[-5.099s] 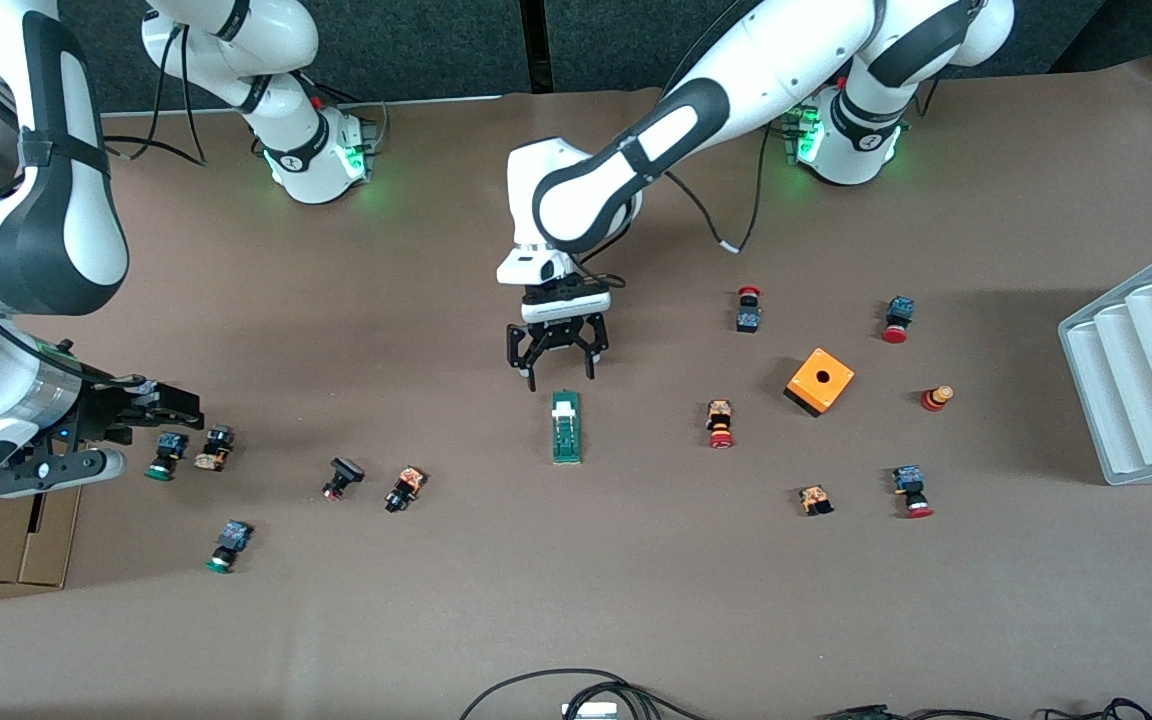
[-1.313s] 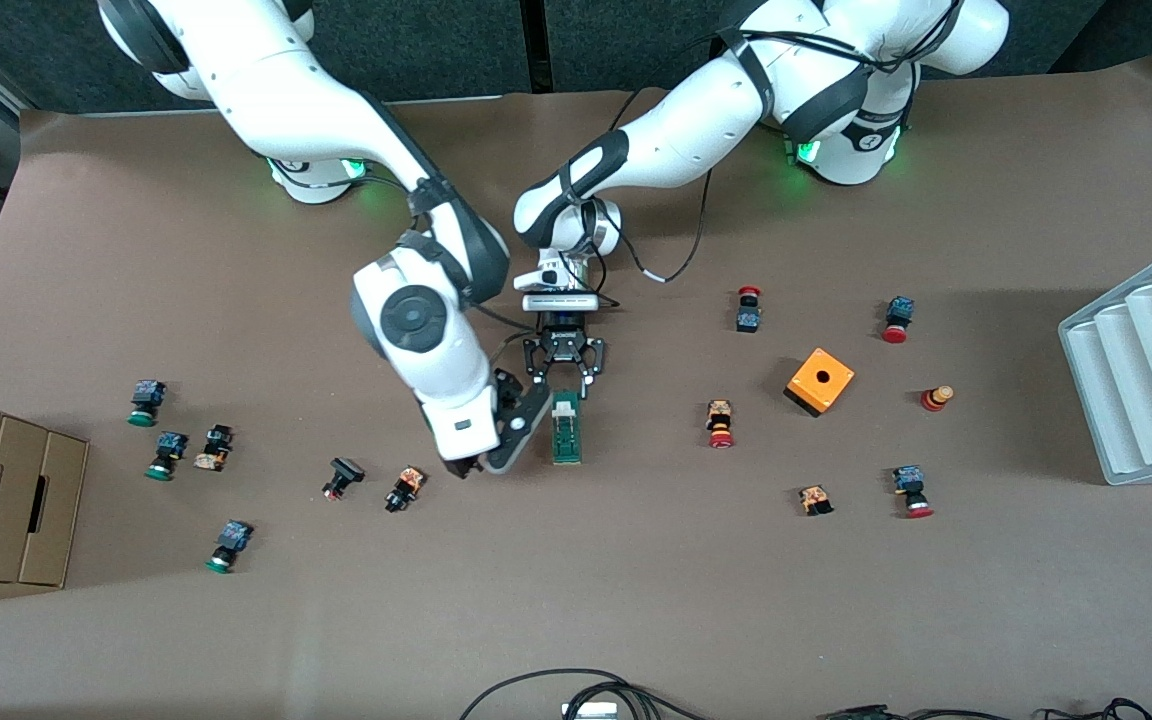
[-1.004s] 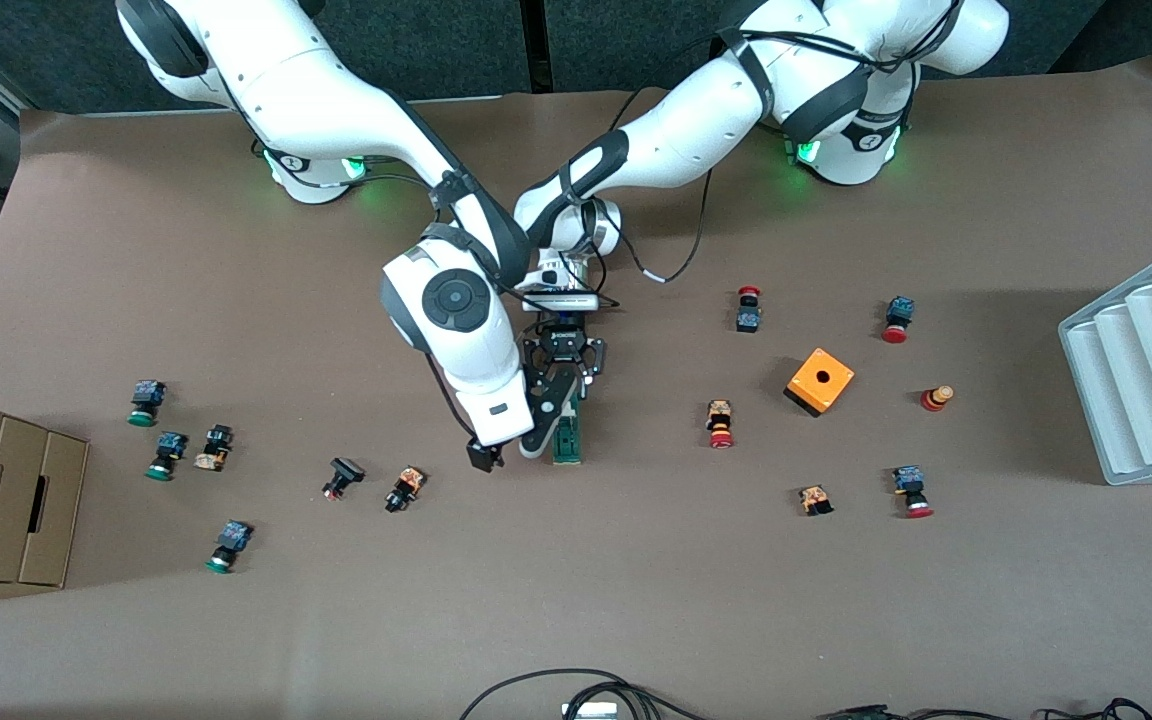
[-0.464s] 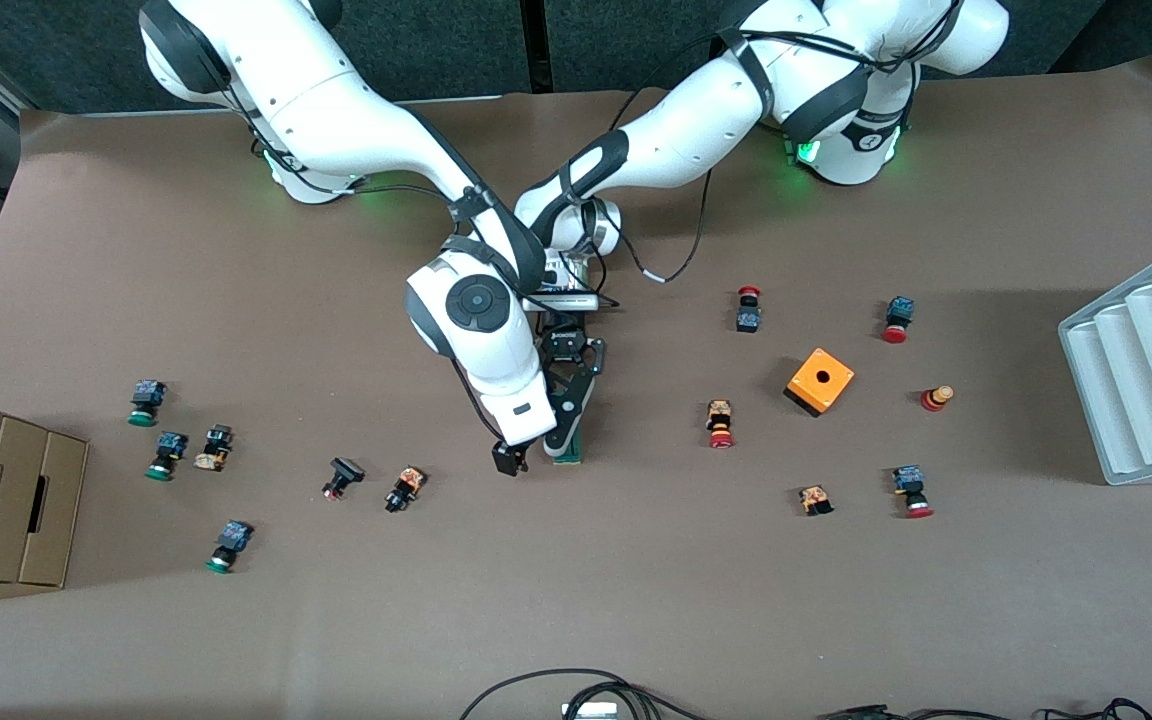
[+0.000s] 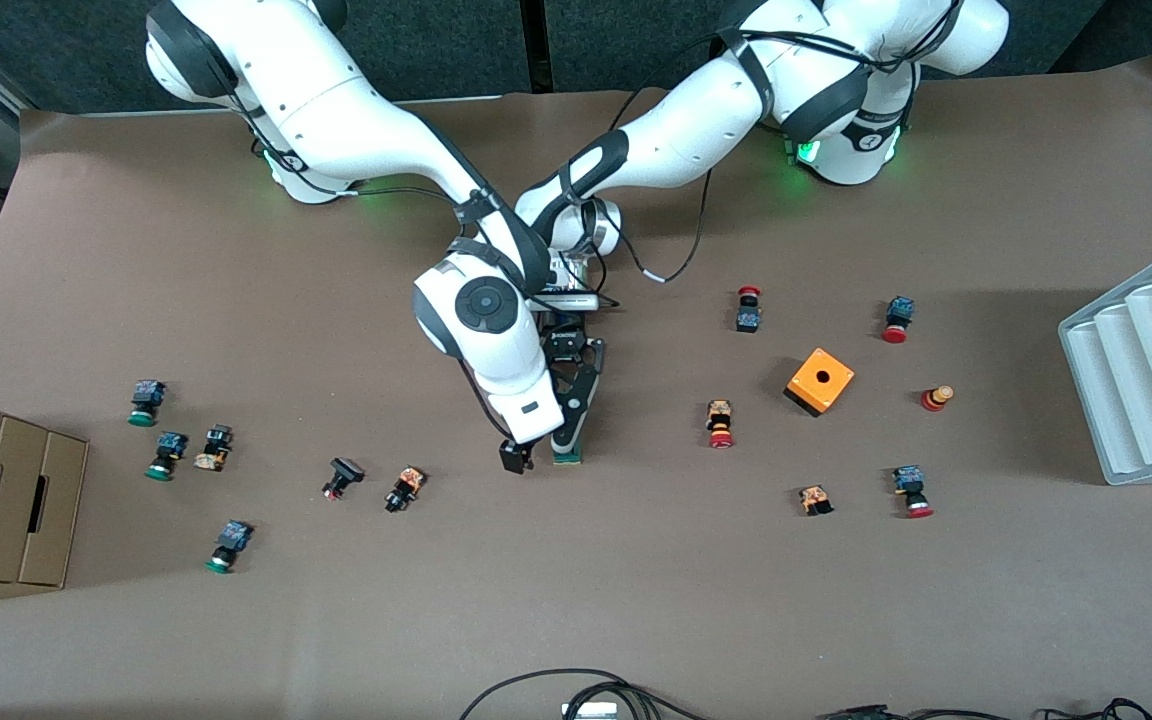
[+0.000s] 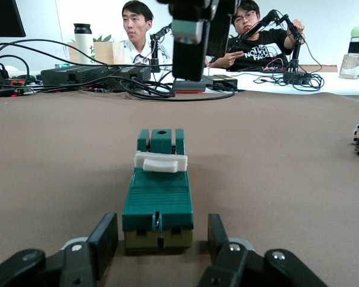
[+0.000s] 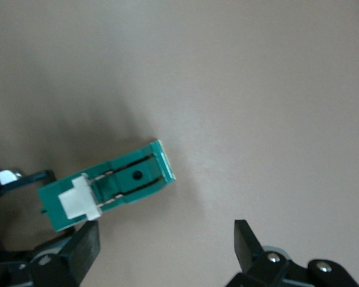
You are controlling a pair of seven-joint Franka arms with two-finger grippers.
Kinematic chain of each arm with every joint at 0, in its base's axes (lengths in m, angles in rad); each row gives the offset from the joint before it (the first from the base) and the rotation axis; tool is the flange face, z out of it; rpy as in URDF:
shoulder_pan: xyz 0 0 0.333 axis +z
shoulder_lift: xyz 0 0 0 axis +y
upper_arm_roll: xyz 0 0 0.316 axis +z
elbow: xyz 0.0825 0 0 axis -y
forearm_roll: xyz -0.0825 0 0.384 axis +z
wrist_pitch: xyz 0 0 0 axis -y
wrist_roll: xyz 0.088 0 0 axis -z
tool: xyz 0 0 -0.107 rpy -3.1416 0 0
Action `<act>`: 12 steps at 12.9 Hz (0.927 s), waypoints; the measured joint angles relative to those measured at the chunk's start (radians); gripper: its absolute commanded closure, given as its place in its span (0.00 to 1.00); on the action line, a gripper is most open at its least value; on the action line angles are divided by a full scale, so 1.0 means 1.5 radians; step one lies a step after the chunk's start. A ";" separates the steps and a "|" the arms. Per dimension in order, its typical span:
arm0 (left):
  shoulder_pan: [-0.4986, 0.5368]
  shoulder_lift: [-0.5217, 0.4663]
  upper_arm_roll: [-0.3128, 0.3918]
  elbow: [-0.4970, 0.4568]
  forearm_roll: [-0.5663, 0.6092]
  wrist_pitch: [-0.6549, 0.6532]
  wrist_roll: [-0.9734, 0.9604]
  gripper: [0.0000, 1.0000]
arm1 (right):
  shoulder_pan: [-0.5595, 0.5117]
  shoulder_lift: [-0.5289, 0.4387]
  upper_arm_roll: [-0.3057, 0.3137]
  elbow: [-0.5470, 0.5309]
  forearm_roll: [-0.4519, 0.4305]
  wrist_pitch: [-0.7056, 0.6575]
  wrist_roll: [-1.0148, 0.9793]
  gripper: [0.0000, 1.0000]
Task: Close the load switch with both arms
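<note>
The left arm (image 5: 696,130) is extended from its base toward the middle of the table, its wrist bent downward. The left gripper (image 6: 158,251) is held low at the table surface, its fingers (image 6: 103,242) set a little apart. The right arm (image 5: 366,120) is stretched from its base across to the same middle area, partly covering the left wrist in the front view. The right gripper (image 7: 164,248) is held above the table, its fingers (image 7: 87,245) spread wide and nothing gripped.
</note>
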 measured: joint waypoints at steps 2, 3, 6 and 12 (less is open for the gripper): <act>0.000 0.000 0.000 0.000 0.000 0.000 0.000 0.33 | 0.013 0.003 0.000 0.000 0.000 0.000 0.000 0.00; 0.000 0.000 0.000 0.000 0.000 0.000 0.000 0.33 | 0.017 0.004 0.000 0.000 0.000 0.000 0.000 0.00; 0.000 0.000 0.000 0.000 0.000 0.000 0.000 0.33 | 0.019 0.006 -0.001 -0.002 0.000 0.000 0.000 0.00; 0.000 0.000 0.000 0.000 0.000 -0.001 0.000 0.33 | 0.023 0.026 0.000 -0.004 0.000 0.009 0.000 0.00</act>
